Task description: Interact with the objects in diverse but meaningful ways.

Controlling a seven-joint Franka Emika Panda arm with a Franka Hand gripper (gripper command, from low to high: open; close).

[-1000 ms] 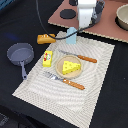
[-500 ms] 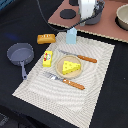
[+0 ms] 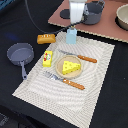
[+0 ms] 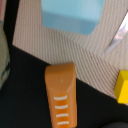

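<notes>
The pale blue milk carton [image 3: 72, 36] stands upright at the far edge of the striped placemat [image 3: 95, 75]. My gripper [image 3: 75, 23] hangs just above it, apart from it; its jaws are too blurred to read. The golden-brown bread loaf [image 3: 46, 38] lies on the black table beside the carton. The yellow box with a red label [image 3: 48, 58] lies on the mat. The yellow cheese wedge [image 3: 71, 67] sits on a small plate [image 3: 62, 73]. The wrist view shows the carton [image 4: 72, 15], the loaf [image 4: 61, 95] and a corner of the box [image 4: 122, 86]; one finger shows at the left edge.
A grey pan [image 3: 20, 54] sits off the mat at the exterior view's left. An orange-handled knife [image 3: 80, 57] and fork [image 3: 62, 80] flank the plate. Two pots [image 3: 94, 11] [image 3: 122, 15] stand on a brown board [image 3: 107, 31] behind.
My gripper has shifted toward the exterior view's left and now hangs over the milk carton. The toy foods have not moved.
</notes>
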